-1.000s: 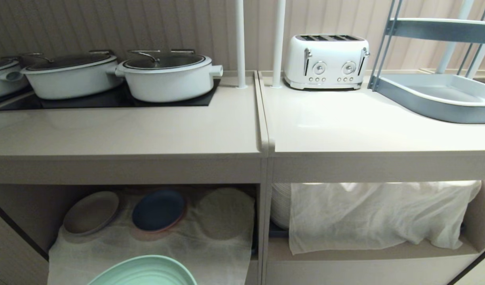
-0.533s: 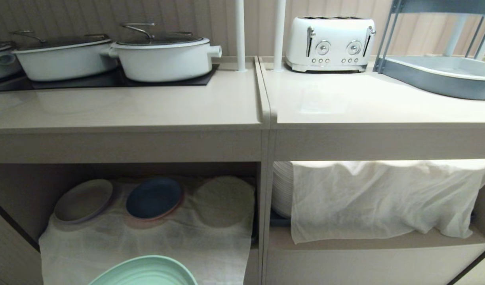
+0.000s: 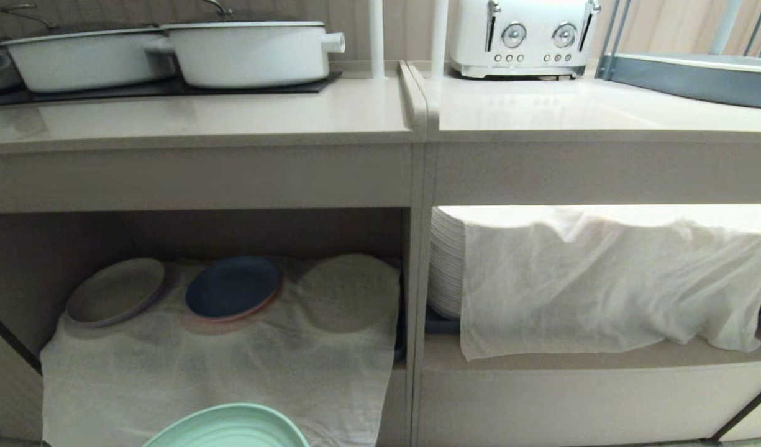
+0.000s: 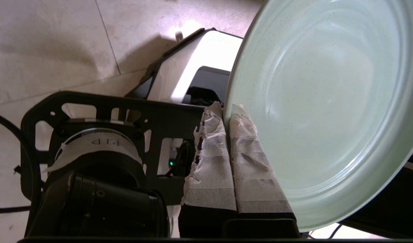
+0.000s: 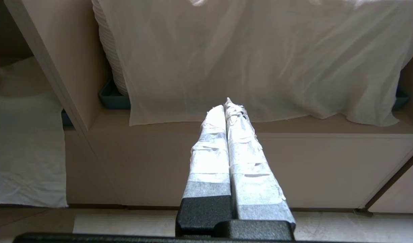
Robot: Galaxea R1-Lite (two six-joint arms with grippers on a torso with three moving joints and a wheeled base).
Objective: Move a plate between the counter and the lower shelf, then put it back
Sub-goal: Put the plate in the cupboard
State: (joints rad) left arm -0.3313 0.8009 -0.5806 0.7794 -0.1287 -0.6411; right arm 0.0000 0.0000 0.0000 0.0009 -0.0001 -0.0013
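Note:
My left gripper (image 4: 225, 109) is shut on the rim of the pale mint-green plate (image 4: 321, 101), one taped finger on each face. In the head view only the plate's far edge (image 3: 228, 427) shows at the bottom, in front of the lower shelf (image 3: 20, 298) with its thin white cloth (image 3: 218, 366). The beige counter (image 3: 194, 118) runs above it, with a black hob panel (image 3: 169, 87). My right gripper (image 5: 226, 104) is shut and holds nothing; it points at the cloth-covered bay on the right.
On the shelf's cloth lie an off-white plate (image 3: 114, 292) and a blue plate (image 3: 232, 287). White pots (image 3: 250, 43) stand on the hob. On the paler top to the right are a white toaster (image 3: 523, 34) and a grey rack (image 3: 691, 74). A white plate stack (image 3: 445, 261) sits beneath.
The whole head view has shifted: the counter has risen in the picture and the shelf shows more fully, so the camera has sunk. The plate keeps its place at the bottom edge.

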